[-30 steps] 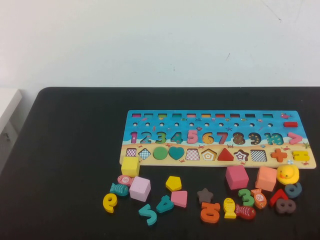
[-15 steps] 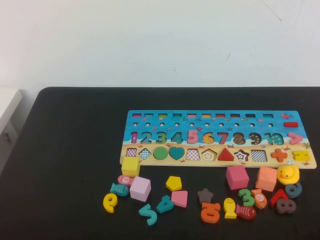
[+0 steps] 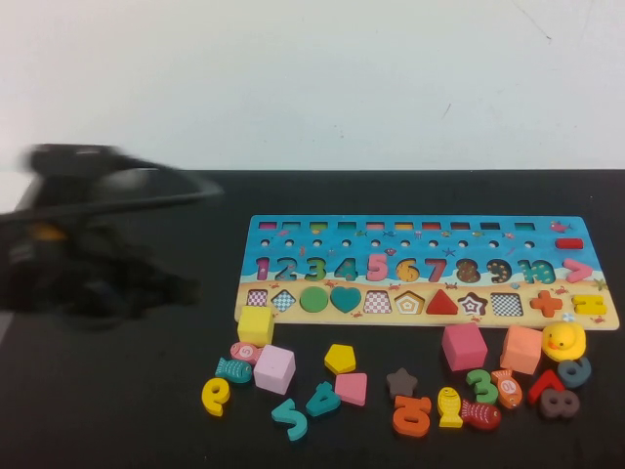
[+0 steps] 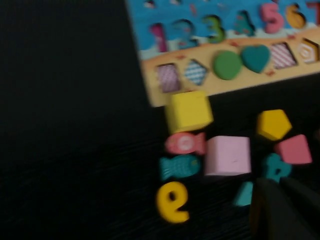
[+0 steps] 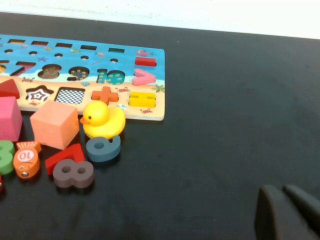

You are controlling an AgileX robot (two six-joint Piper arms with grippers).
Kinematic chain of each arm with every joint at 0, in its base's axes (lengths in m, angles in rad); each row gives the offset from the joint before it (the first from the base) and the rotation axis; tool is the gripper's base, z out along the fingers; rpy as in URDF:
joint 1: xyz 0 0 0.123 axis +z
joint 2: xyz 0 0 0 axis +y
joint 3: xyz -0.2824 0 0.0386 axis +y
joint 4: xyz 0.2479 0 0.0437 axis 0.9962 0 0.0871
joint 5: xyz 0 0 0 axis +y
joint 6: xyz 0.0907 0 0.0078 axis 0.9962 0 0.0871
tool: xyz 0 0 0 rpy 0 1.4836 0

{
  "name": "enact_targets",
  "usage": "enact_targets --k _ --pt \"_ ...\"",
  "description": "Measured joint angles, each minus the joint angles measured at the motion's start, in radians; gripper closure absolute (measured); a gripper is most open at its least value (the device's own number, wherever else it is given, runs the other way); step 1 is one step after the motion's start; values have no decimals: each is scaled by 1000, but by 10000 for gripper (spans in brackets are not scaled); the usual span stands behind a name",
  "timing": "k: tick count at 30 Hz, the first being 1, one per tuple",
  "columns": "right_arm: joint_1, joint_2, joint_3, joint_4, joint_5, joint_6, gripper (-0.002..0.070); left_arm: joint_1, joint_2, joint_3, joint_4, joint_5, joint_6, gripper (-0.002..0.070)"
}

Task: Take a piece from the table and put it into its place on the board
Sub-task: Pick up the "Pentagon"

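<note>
The blue and tan puzzle board (image 3: 410, 230) lies across the middle of the black table, with a green circle, teal heart and red triangle set in it. Loose pieces lie in front of it: a yellow cube (image 3: 256, 324), a lilac cube (image 3: 274, 368), a yellow pentagon (image 3: 340, 359), a pink trapezoid (image 3: 350, 388) and a brown star (image 3: 399, 381). My left gripper (image 3: 181, 289) is a dark blur over the table left of the board. In the left wrist view it (image 4: 272, 182) is shut and empty, near the teal 4 (image 4: 274, 166). My right gripper (image 5: 280, 189) is shut and empty, over bare table.
On the right stand a magenta cube (image 3: 463, 346), an orange cube (image 3: 520, 349) and a yellow duck (image 3: 562, 341), with numbers and fish pieces around them. A yellow number (image 3: 215, 396) and a teal 2 (image 3: 289, 418) lie at the front left. A white wall stands behind the table.
My left arm has swung into the high view from the left and is blurred with motion. The board and the pieces have not moved.
</note>
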Motion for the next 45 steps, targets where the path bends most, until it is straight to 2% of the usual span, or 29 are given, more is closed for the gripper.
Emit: enact_targets --k 6,11,13,16,20,24,28,34,39,41,45 --pt "0 0 0 0 0 0 658 -168 258 -147 -11 -6 -19 676" --pt "0 0 0 0 0 0 657 -252 433 -253 -15 4 -44 671" --pt "0 0 0 0 0 0 658 -275 496 -301 -15 23 -47 641" --pt "0 0 0 0 0 0 658 -302 574 -371 -10 68 -48 524" --pt "0 0 0 0 0 0 658 -318 662 -467 6 137 -46 312" --pt "0 0 0 0 0 0 657 -318 737 -560 43 173 -44 239" --pt "0 0 0 0 0 0 658 -318 809 -624 89 206 -50 225" --pt "0 0 0 0 0 0 658 -318 884 -653 158 217 -180 223" --pt "0 0 0 0 0 0 658 -318 897 -658 179 212 -221 224" --pt "0 0 0 0 0 0 657 -319 897 -658 201 202 -243 243" --pt "0 0 0 0 0 0 657 -319 897 -660 271 194 -316 326"
